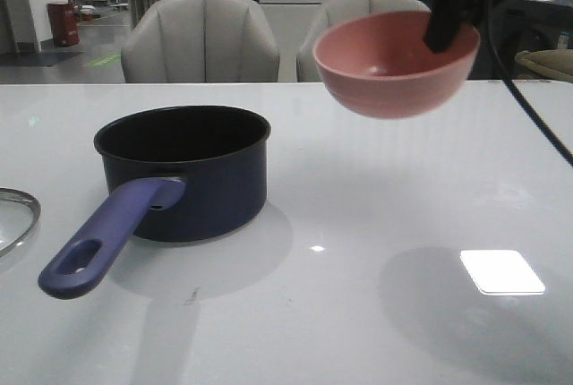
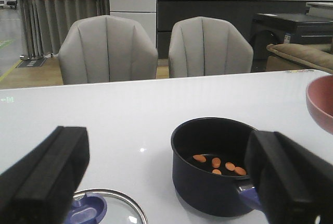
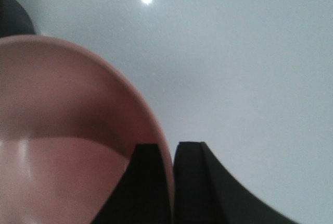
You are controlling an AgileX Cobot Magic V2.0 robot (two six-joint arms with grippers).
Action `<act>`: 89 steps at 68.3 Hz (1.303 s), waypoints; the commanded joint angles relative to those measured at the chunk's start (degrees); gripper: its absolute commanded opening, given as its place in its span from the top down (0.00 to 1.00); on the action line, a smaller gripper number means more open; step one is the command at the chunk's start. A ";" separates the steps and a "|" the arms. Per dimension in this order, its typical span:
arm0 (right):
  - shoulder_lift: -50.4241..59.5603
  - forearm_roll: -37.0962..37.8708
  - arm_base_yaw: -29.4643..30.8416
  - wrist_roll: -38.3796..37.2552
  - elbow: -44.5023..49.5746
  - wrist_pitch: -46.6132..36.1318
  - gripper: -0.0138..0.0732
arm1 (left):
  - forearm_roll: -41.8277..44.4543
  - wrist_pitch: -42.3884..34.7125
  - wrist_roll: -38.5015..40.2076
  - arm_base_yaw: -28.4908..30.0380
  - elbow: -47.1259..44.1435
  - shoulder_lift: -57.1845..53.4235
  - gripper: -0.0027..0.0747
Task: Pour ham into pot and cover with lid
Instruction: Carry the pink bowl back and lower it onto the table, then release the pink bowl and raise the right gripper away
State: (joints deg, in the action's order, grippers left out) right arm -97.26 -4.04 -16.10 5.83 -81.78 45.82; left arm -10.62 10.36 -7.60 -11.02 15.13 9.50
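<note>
The lid [image 2: 106, 208] lies flat on the surface [image 1: 376, 224], left of the pot [image 1: 183, 170] that holds the ham [image 2: 218, 164]. The left fingers [image 2: 47, 177] spread open near it; the right fingers [image 3: 151, 177] pinch the bowl [image 1: 394, 63] rim.

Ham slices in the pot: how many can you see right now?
5 ham slices show in the left wrist view, all lying on the floor of the pot. The near wall may hide others.
</note>
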 commanded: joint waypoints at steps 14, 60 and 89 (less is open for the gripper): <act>-2.41 -2.45 9.26 -0.82 3.67 -2.83 0.68 | -0.70 -4.90 0.16 -0.46 1.64 0.52 0.14; -7.34 -4.42 13.57 0.56 2.96 -5.61 0.31 | -0.70 -4.90 0.16 -0.46 1.64 0.52 0.14; 16.93 -4.42 12.83 5.28 12.40 -16.12 0.31 | -0.70 -4.90 0.16 -0.46 1.64 0.52 0.14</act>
State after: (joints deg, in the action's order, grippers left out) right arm -89.49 -8.86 -2.86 9.27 -72.23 37.04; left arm -10.62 10.36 -7.60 -11.02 15.13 9.50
